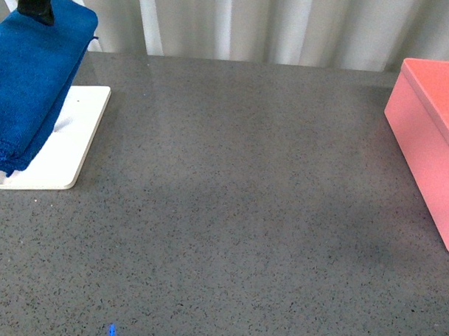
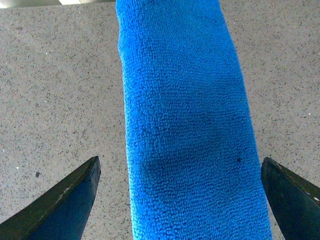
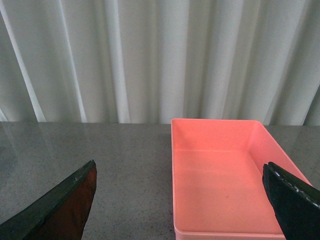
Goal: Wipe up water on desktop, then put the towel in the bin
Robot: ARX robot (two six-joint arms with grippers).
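Desktop [image 1: 229,242] fills foreground w/ towel [image 1: 32,80] sat far L over white tray [image 1: 74,141], long axis running straight out btwn L gripper's [image 2: 179,160] wide-spread jaws, not yet gripped, R gripper [image 3: 179,167] likewise agape facing bin [image 3: 220,135], so L arm's nearer.

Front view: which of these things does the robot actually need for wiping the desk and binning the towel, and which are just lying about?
Part of the job: blue towel; speckled grey desktop; pink bin.

Just there: white tray under the towel; pale curtain behind the desk; small blue mark near the front edge.
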